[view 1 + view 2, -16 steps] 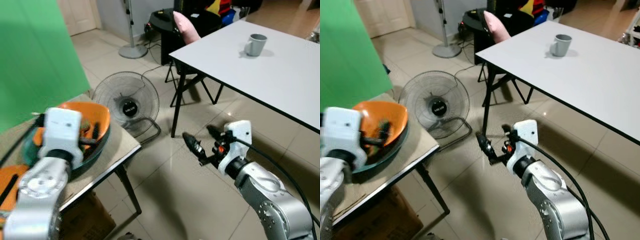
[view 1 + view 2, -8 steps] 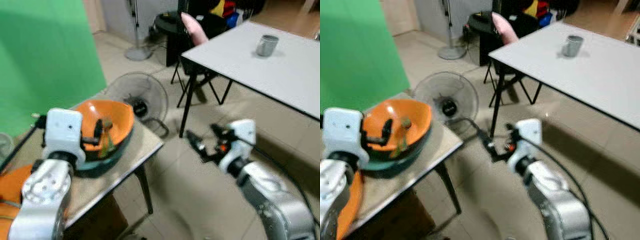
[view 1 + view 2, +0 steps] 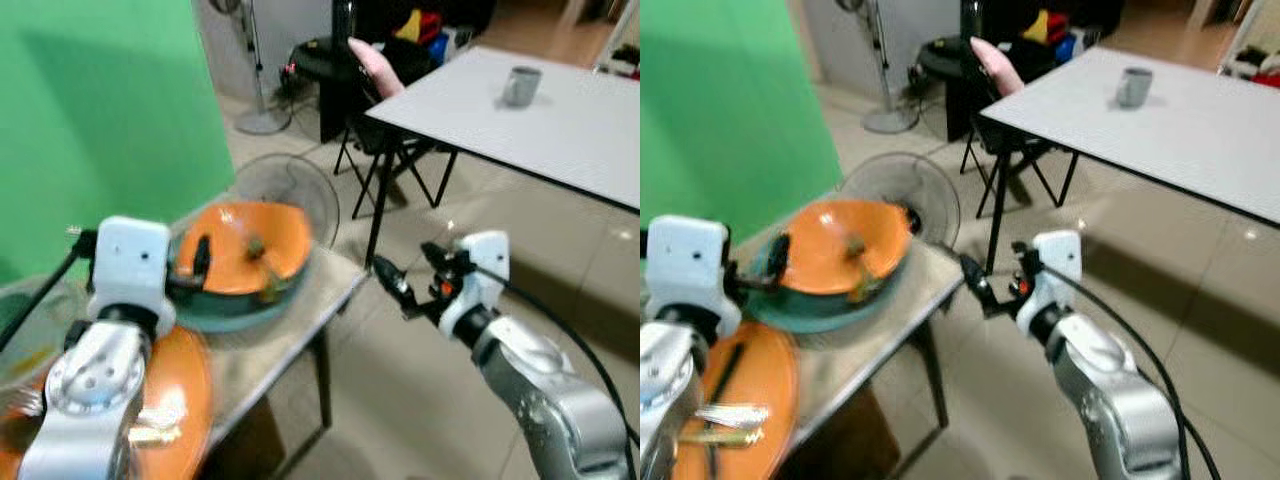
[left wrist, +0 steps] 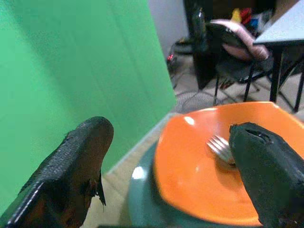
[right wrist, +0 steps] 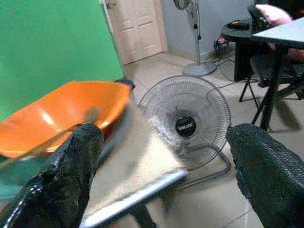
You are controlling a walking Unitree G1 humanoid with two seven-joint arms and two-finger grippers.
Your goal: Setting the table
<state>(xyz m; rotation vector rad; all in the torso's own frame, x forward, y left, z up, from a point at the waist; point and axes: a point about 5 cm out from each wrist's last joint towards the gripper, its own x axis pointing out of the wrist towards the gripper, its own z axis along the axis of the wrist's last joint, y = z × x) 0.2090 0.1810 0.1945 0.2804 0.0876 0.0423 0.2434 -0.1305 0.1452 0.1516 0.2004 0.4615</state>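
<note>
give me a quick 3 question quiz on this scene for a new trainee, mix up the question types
1. True or false: the grey mug stands on the white table.
2. What lies inside the orange bowl?
A. a spoon
B. a fork
C. a knife
3. Fill in: the orange bowl sits in a ____ bowl on the small side table.

Key:
1. true
2. B, the fork shows in the left wrist view
3. teal

For reference: the left gripper is open by the orange bowl, and the right gripper is open past the side table's edge, over the floor.
</note>
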